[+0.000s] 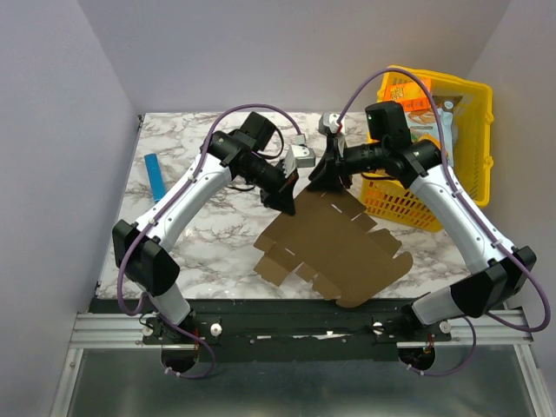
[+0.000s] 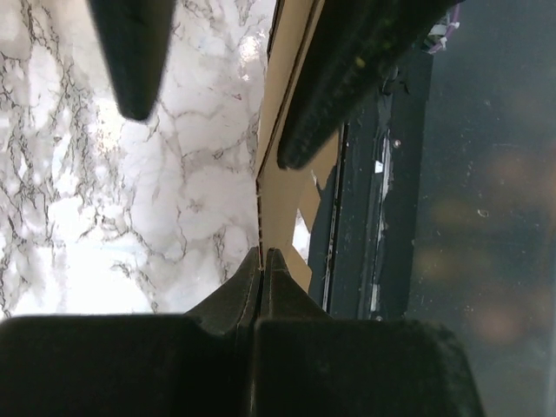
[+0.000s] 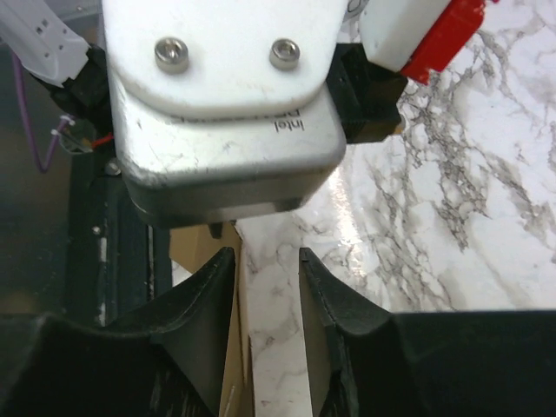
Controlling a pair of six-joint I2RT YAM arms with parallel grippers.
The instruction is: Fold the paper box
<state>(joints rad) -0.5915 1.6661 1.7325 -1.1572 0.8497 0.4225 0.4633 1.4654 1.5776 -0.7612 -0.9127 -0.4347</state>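
Two robot arms meet over the paper box (image 1: 334, 252), a flat die-cut sheet of plain brown cardboard spread across the middle of the marble table (image 1: 208, 234), its nearest corner reaching the table's near edge. The left gripper (image 1: 285, 198) comes in from the left and bites the sheet at its far left corner. Seen from the left wrist, the left gripper (image 2: 263, 256) has its fingers pressed together on the thin cardboard edge (image 2: 282, 191), with no gap between them.

The right gripper (image 1: 328, 178) hangs just beside it at the sheet's far edge. From the right wrist, the right gripper (image 3: 267, 261) stands partly apart, marble showing in the gap. The cardboard (image 3: 195, 241) runs close along one finger, and no grip on it shows. The left arm's grey camera housing (image 3: 226, 113) fills the frame just ahead. In the left wrist view, the right arm's dark fingers (image 2: 130, 52) straddle the raised edge of the sheet.

A yellow basket (image 1: 473, 130) holding orange boxes (image 1: 408, 91) sits at the table's far right corner, just beyond the sheet. A slim blue bar (image 1: 157, 177) lies along the left edge, well apart from the work.
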